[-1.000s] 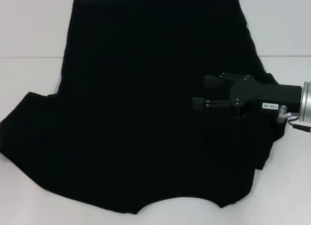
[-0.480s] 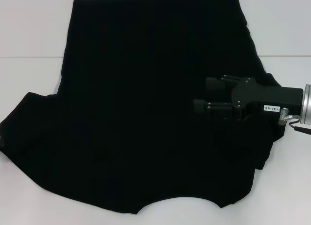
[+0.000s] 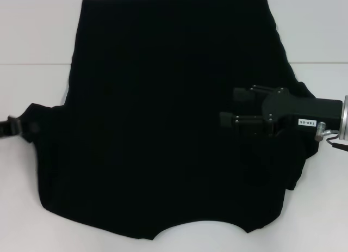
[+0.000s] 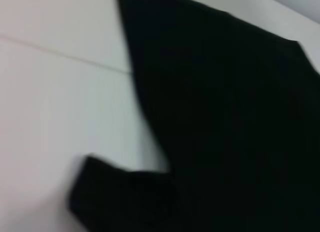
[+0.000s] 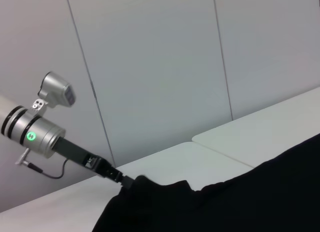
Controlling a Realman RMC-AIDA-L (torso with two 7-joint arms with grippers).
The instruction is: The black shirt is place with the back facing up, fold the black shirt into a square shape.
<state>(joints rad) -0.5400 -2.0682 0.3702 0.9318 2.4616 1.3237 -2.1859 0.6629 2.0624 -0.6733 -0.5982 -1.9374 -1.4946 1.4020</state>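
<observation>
Black shirt (image 3: 163,127): we record it spread flat on the white desk (image 3: 38,34), covering most of the head view, hem toward the far edge, curved neckline at the near edge. Its left sleeve is pinched at the tip and drawn inward. The right side is folded in, with bunched cloth under the right arm.

Left claw (image 3: 19,127): we see it at the left edge of the head view, at the sleeve tip, apparently closed on the cloth, though black on black makes this hard to confirm. The right wrist view shows the left claw (image 5: 125,182) meeting a raised fold of the shirt (image 5: 225,202). The left wrist view shows only the shirt (image 4: 225,117) and the sleeve on the desk (image 4: 50,117).

Right claw (image 3: 228,108): we note it well above the shirt's right side, fingers pointing left, standing apart with nothing between them.
</observation>
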